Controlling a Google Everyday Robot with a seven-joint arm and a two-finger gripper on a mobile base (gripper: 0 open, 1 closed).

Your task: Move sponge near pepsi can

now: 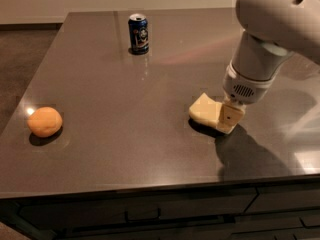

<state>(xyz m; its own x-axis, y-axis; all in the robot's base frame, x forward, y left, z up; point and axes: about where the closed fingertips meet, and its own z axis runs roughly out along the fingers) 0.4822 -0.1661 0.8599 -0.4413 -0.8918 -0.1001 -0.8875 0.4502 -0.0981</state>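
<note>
The pale yellow sponge (204, 109) is at the right of the table's middle, tilted, with a dark shadow under its left edge. My gripper (228, 118) comes down from the white arm (270, 29) and is shut on the sponge's right end; one cream finger (231, 118) shows in front of it. The dark blue pepsi can (138, 33) stands upright at the far side of the table, well to the left of and beyond the sponge.
An orange fruit (44, 121) lies near the table's left edge. The grey table's front edge (150, 186) runs below, with drawers under it. The arm's shadow falls on the table at front right.
</note>
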